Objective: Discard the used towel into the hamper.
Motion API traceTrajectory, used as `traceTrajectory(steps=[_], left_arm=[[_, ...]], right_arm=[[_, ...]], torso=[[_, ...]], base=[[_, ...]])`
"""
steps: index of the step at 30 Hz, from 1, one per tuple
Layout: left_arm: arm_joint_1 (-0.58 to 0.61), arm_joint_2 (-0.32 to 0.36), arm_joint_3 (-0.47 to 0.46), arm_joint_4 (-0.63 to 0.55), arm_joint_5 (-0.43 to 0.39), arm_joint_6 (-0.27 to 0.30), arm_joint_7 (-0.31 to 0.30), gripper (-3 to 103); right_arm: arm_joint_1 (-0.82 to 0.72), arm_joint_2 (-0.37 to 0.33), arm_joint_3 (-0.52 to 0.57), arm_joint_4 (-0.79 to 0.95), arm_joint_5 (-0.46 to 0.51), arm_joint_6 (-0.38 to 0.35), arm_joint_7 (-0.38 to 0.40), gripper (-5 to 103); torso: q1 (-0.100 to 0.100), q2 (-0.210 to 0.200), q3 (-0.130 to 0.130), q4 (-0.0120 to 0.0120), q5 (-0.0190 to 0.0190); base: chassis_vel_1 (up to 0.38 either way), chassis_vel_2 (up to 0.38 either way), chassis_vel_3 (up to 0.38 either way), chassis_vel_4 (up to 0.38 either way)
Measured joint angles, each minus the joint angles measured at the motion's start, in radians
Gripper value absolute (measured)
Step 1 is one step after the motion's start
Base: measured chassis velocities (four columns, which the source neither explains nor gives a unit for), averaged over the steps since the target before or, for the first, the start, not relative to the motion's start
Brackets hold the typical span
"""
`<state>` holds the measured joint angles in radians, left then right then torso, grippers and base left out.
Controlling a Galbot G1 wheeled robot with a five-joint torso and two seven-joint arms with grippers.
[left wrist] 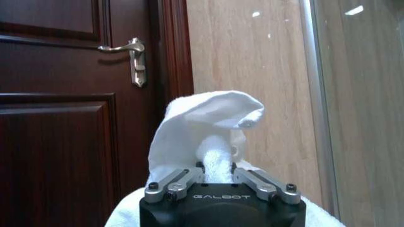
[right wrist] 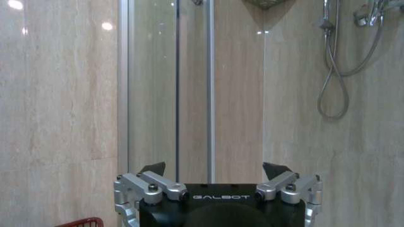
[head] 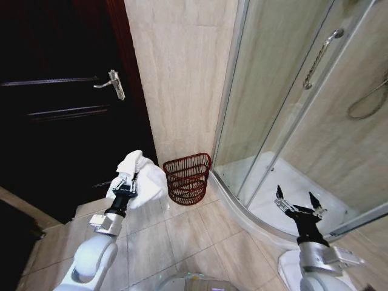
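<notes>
My left gripper [head: 126, 181] is shut on a white towel [head: 144, 179], which bunches above the fingers and drapes down around the hand. The left wrist view shows the towel [left wrist: 208, 127] pinched between the fingers [left wrist: 183, 177] and rising in front of a dark wooden door. The hamper [head: 188, 177], a small dark red openwork basket, stands on the tiled floor against the beige wall, just right of the towel and lower. A sliver of the hamper's rim [right wrist: 81, 222] appears in the right wrist view. My right gripper [head: 299, 204] is open and empty near the shower tray.
A dark wooden door [head: 60, 109] with a metal lever handle [head: 111, 82] fills the left. A glass shower enclosure [head: 291, 103] with a curved white tray [head: 285, 194] takes up the right. Beige floor tiles [head: 182, 236] lie open in front of the hamper.
</notes>
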<state>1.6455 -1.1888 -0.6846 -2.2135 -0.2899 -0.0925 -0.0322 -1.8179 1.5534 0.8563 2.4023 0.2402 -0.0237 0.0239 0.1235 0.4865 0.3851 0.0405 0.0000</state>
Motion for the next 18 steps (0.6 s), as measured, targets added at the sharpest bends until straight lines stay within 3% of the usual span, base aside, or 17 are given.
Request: traceTrajectory(steps=[18], left_arm=[[-0.005,-0.002,0.005,0.029,0.004,-0.007,0.005,10]], right_arm=[[0.005,0.003,-0.003,-0.010,-0.001,0.003,0.000,100]], torso=[[-0.029,-0.074,-0.045,0.0000,0.0000]], base=[[0.000,0.000,0.000,0.000]])
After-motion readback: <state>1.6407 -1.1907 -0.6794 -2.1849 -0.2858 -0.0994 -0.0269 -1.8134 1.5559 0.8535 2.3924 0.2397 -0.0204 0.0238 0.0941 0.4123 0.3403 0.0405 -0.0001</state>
